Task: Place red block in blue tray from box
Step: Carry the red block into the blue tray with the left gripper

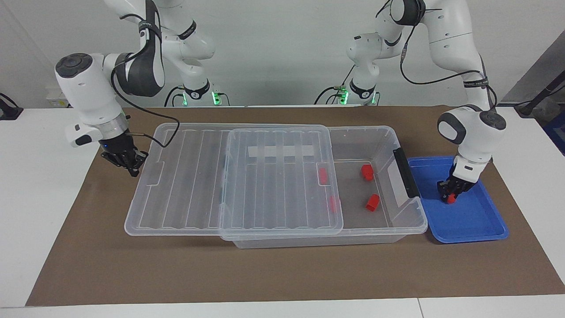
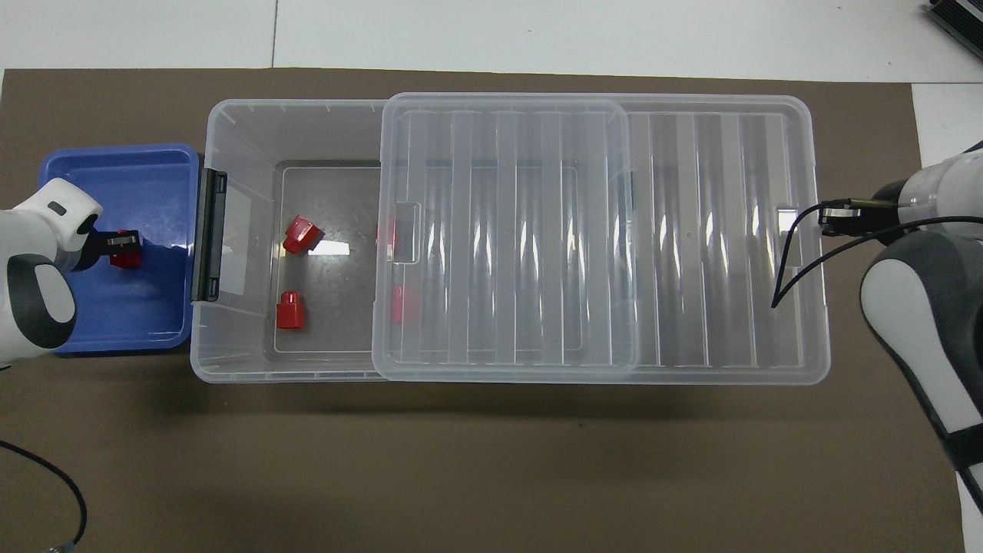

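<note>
The blue tray [image 1: 468, 221] [image 2: 146, 315] lies by the box's black-handled end, toward the left arm's end of the table. My left gripper [image 1: 451, 195] [image 2: 123, 246] is down in the tray, shut on a red block [image 1: 451, 199] [image 2: 123, 259] at the tray's floor. The clear box [image 1: 375, 132] [image 2: 230, 123] is partly open. Two red blocks [image 1: 367, 172] [image 2: 301, 234] lie in its open part, and two more [image 1: 322, 175] [image 2: 399, 303] show through the lid. My right gripper [image 1: 131, 164] [image 2: 831, 218] is moving at the lid's end.
The ribbed clear lid [image 1: 282, 176] [image 2: 507, 230] is slid toward the right arm's end and overhangs the box there. The black handle [image 1: 406, 172] [image 2: 207, 234] stands between the box's opening and the tray. A brown mat [image 1: 282, 274] covers the table.
</note>
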